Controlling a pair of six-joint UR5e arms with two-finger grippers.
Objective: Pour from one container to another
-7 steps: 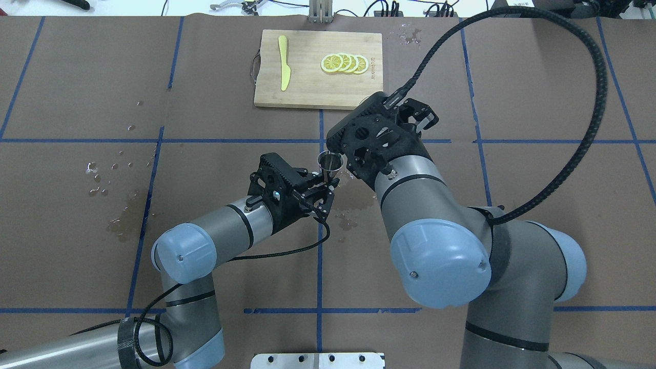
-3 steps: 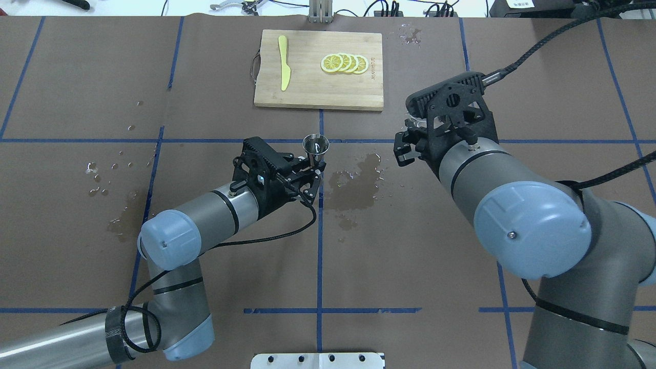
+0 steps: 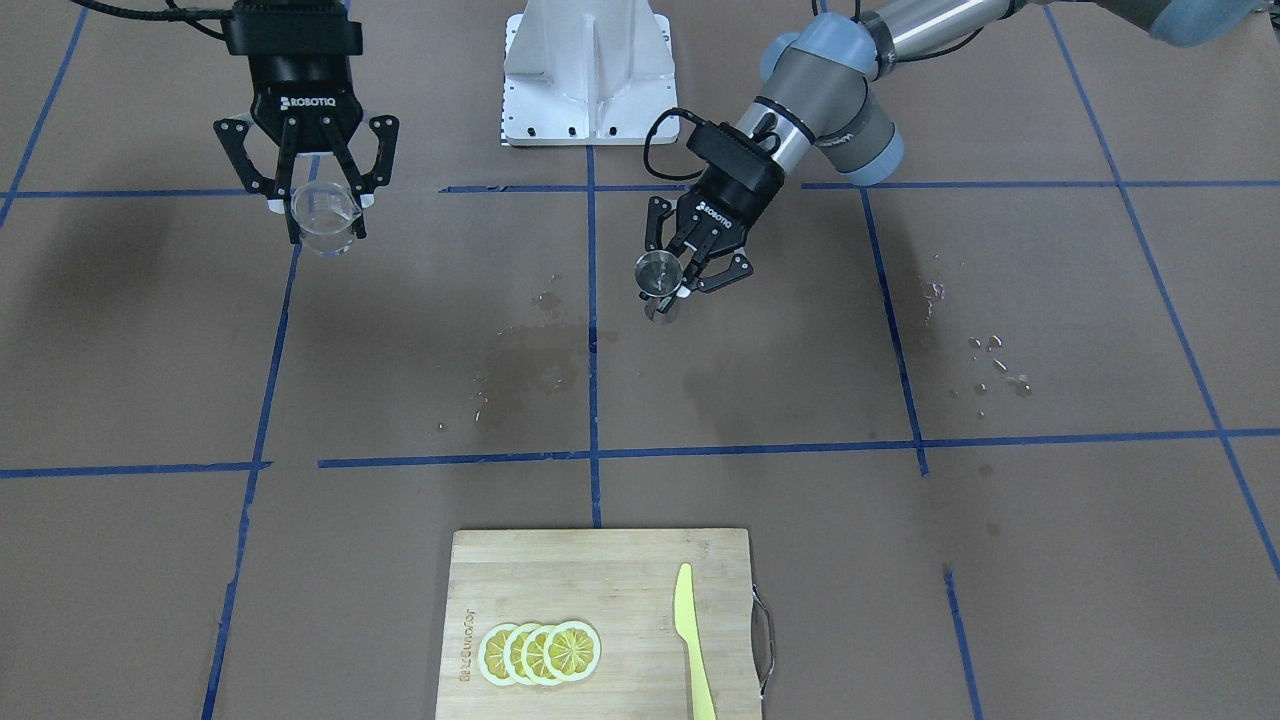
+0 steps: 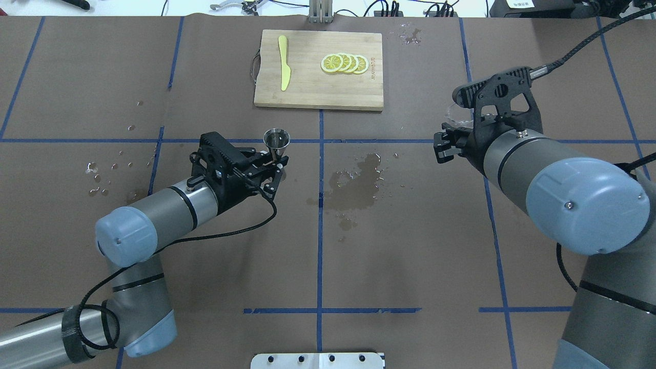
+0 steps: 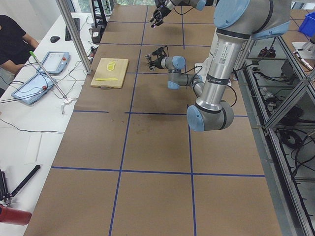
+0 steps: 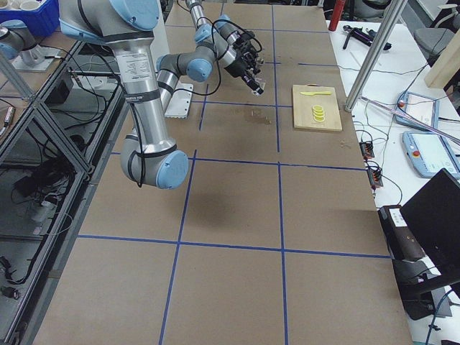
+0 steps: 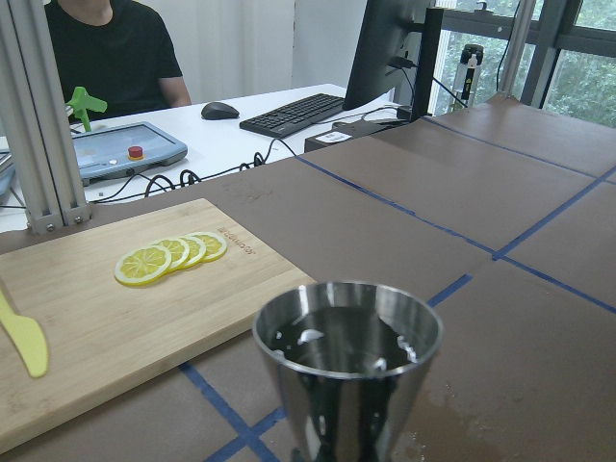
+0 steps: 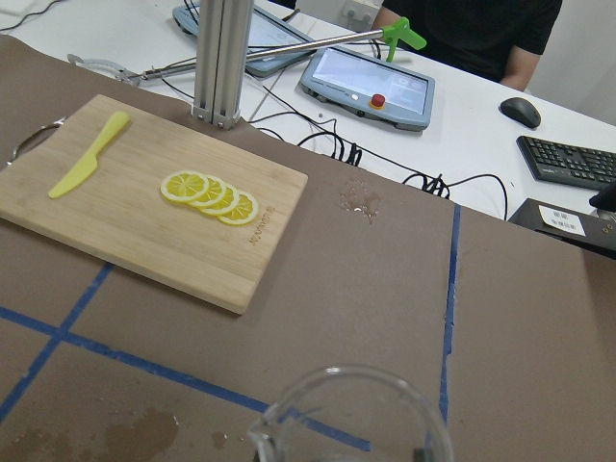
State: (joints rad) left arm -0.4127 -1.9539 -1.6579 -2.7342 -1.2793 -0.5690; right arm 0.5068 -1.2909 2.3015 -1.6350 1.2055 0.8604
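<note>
The right gripper is clamped round the cup, held off the table well apart from the jigger the left gripper pinches at its waist; both look light and slick, cup's brittle, so squeeze mid-wall gently.

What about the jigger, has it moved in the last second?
Yes. In the left claw, the jigger shifted to the robot's left, crossing the centre blue tape line.
</note>
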